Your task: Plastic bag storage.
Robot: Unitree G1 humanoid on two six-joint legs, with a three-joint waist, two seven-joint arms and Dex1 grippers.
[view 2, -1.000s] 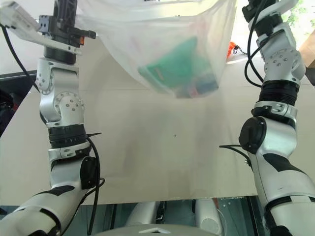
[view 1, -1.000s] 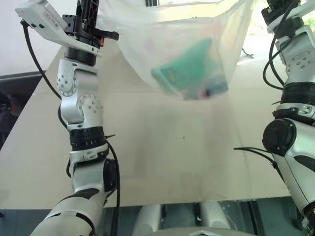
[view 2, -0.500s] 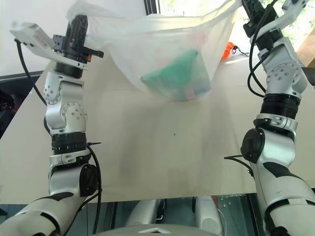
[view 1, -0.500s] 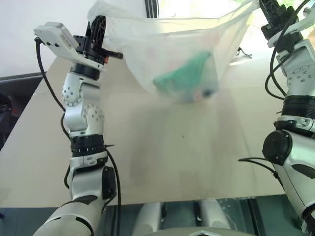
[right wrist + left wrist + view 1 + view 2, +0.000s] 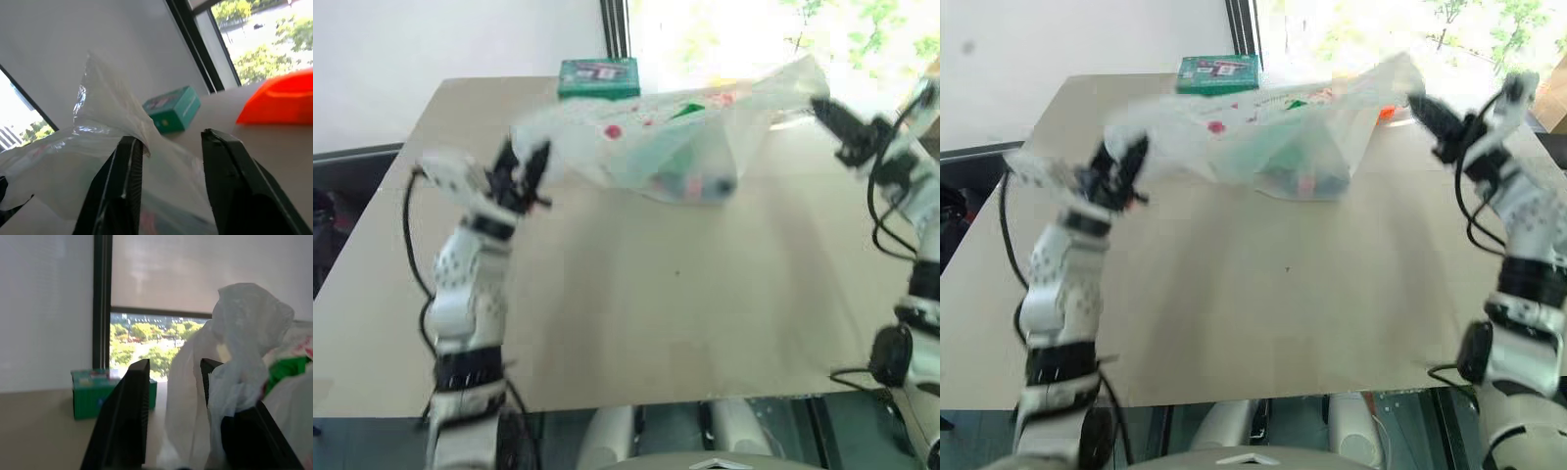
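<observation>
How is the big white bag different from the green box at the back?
The plastic bag is soft, crinkly and see-through, with things inside; the green box is stiff, solid-coloured and square-edged. The plastic bag sprawls wide between both grippers, while the green box is smaller and stands alone at the far edge. Both rest on the table.

Plastic bag (image 5: 685,147) down on table (image 5: 656,294), released.
</observation>
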